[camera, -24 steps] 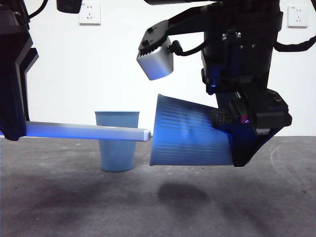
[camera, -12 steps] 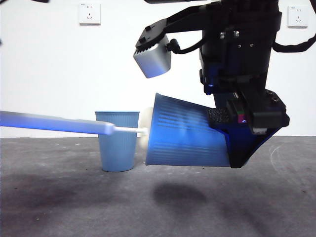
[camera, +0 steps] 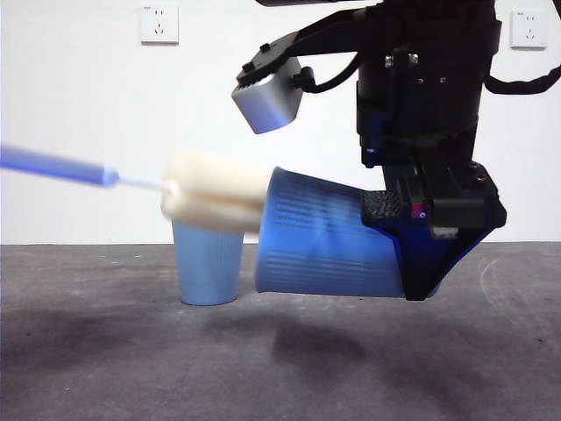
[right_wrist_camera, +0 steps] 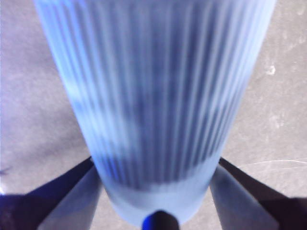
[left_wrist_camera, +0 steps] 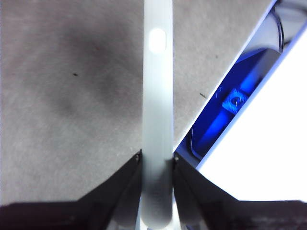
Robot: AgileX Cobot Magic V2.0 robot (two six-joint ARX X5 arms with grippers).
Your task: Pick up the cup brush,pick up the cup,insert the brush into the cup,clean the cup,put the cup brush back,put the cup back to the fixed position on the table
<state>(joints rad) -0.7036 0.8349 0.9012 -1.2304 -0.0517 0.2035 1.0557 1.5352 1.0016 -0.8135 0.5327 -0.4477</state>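
Observation:
My right gripper (camera: 412, 232) is shut on the blue ribbed cup (camera: 324, 246), held on its side above the table (camera: 280, 368) with its mouth to the left. The right wrist view shows the cup (right_wrist_camera: 153, 91) between my jaws. The cup brush (camera: 215, 200) comes in from the left; its cream sponge head is just outside the cup's mouth, with the thin grey handle (camera: 57, 164) trailing left. My left gripper (left_wrist_camera: 157, 160) is shut on the brush handle (left_wrist_camera: 157, 96); it is out of the front view.
A second identical blue cup (camera: 208, 263) stands upright on the table behind the brush head. Wall sockets (camera: 159, 24) are on the white wall. The right arm's wrist camera (camera: 267, 96) hangs above the held cup.
The brush has been drawn leftward out of the cup: a second ago only the handle showed, now the whole sponge head is outside the mouth. The held cup stayed at the same height.

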